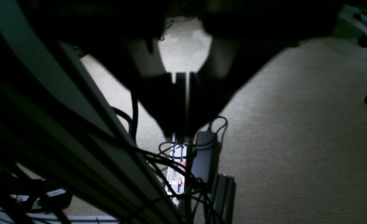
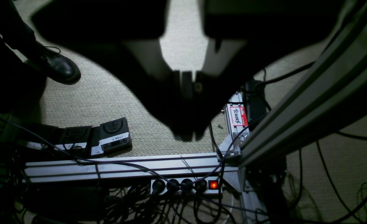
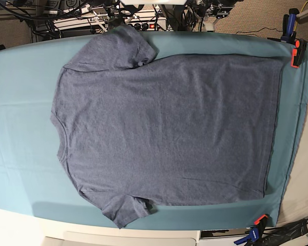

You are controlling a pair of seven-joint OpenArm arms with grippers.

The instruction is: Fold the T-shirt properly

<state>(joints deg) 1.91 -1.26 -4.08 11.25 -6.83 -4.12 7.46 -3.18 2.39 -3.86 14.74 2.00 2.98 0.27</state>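
Observation:
The T-shirt, heathered slate blue, lies spread flat on the teal table cloth in the base view. Its neck points left, its hem right, and one sleeve reaches toward each long edge. No lettering shows on the upper side. Both grippers appear at the top edge of the base view. In the left wrist view my left gripper hangs off the table over carpet, its dark jaws pressed together with nothing between them. My right gripper likewise points down at the floor, shut and empty.
Orange clamps pin the cloth at the right corners. Below the grippers are carpet, an aluminium frame, a power strip, foot pedals, tangled cables and a person's black shoe.

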